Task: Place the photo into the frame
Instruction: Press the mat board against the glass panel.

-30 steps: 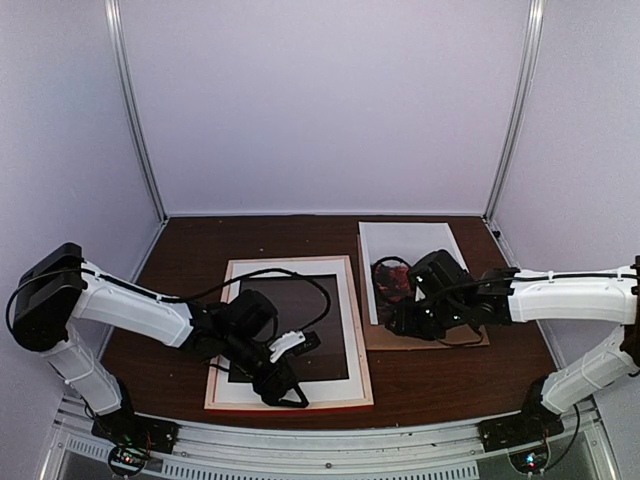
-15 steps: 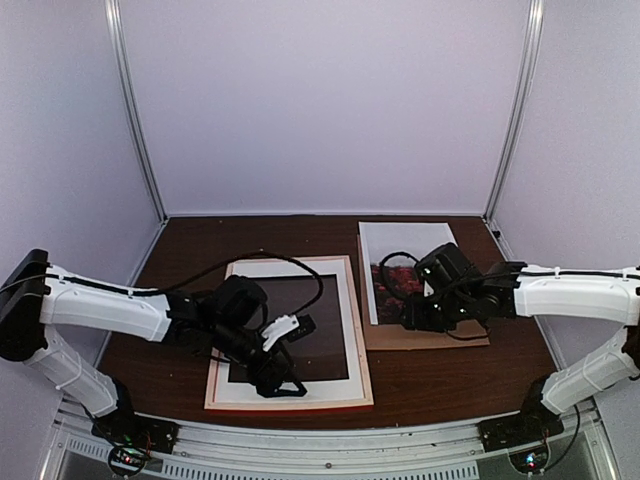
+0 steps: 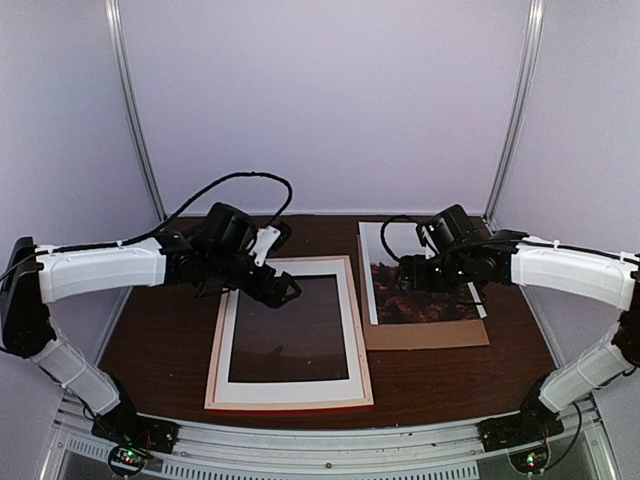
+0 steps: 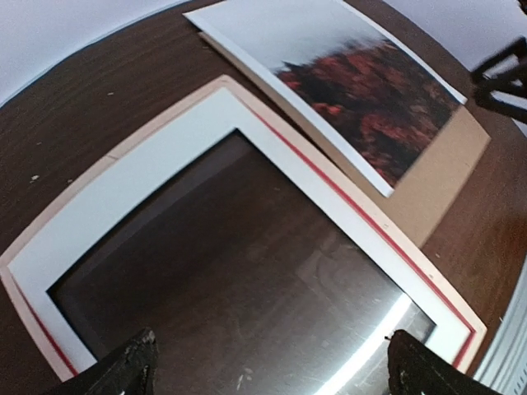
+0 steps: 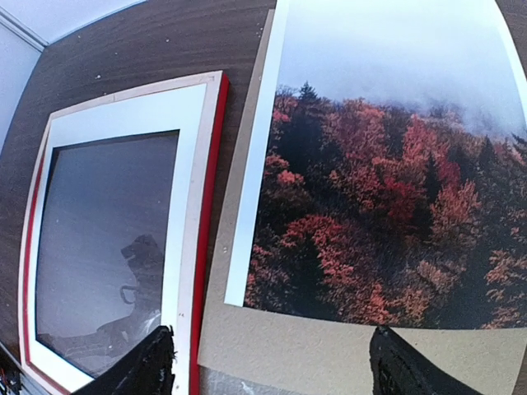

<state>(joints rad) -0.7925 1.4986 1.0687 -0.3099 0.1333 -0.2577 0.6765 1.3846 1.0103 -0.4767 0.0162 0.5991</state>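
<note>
photo [image 5: 370, 189] looks thin, floppy, crease-prone; pinch its left white edge. left gripper [image 4: 276, 366], right gripper [image 5: 272, 362]: jaws apart, empty.

We see the photo [image 5: 387, 206] w/ misty grey-white sky up top, dark red-orange foliage & blackish firs below, thin white border; the backing board [image 5: 329, 354] is plain tan-brown. The frame [image 4: 366, 224] shows pale pinkish wood w/ a bright red line, and the mat board [image 4: 140, 185] is plain white round a glossy dark grey window. The bench [image 3: 160, 330] is dark brown w/ pale specks, walls [image 3: 320, 100] pale lilac, arms [image 3: 100, 268] white w/ black joints.
</note>
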